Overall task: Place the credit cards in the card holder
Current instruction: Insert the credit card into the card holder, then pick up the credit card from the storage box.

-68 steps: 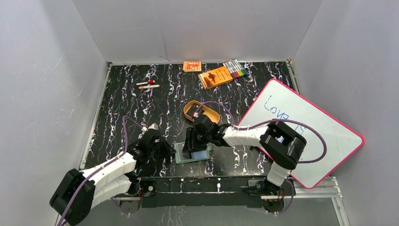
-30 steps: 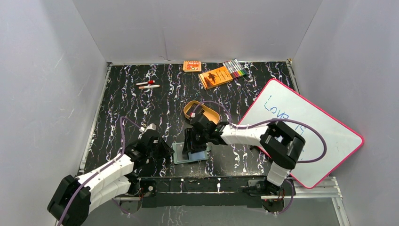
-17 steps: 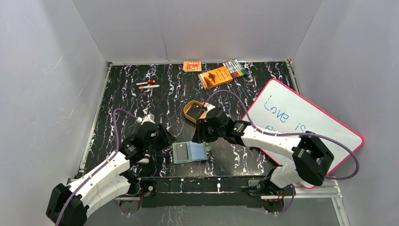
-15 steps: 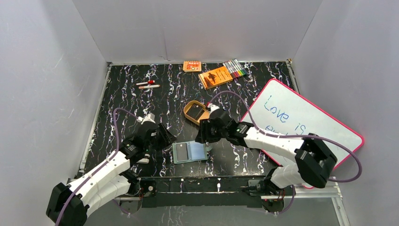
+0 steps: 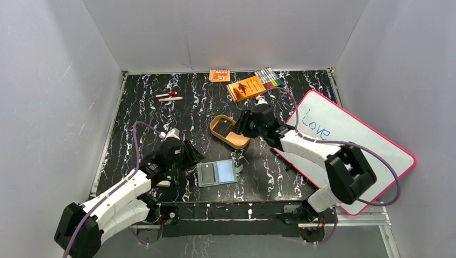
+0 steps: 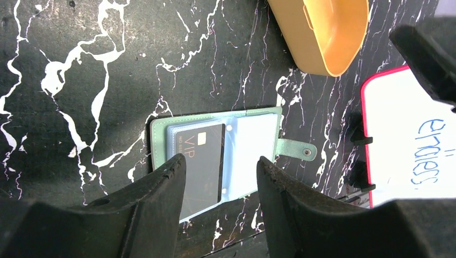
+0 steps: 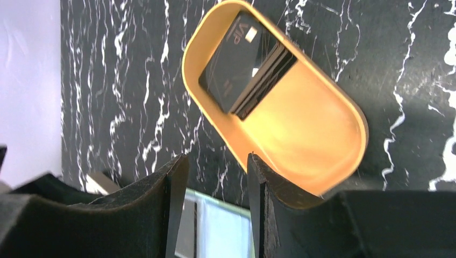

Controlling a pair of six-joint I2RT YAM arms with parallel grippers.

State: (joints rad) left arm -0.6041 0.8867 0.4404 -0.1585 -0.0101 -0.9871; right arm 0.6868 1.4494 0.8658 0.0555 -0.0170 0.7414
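We saw the card holder (image 5: 216, 172) lying open and flat on the table (image 5: 156, 121), toward 6 o'clock from the table's middle and near the front edge. In the top view its snap tab stuck out at 3 o'clock. One dark credit card (image 6: 200, 161) sat in the pale blue pocket on the holder's 9 o'clock half.

The other credit cards (image 7: 248, 60) lay stacked in the tan tray (image 5: 236, 141), crowded into its 10 o'clock end. The tray stood at about 1 o'clock from the holder, apart from it.

The left claw (image 5: 189, 156) was at 10 o'clock from the holder, just beside its edge. Its wrist view showed the fingers partly open with nothing gripped, the holder lying below them. The right claw (image 5: 244, 122) was at about 2 o'clock from the tray's middle, close to the rim. Its fingers stood somewhat parted and empty; we could not tell whether it touched the tray.

A pink-framed whiteboard (image 5: 349, 150) with blue writing lay at 3 o'clock. An orange booklet (image 5: 246, 87) and markers (image 5: 269, 79) lay by the far edge at 1 o'clock.
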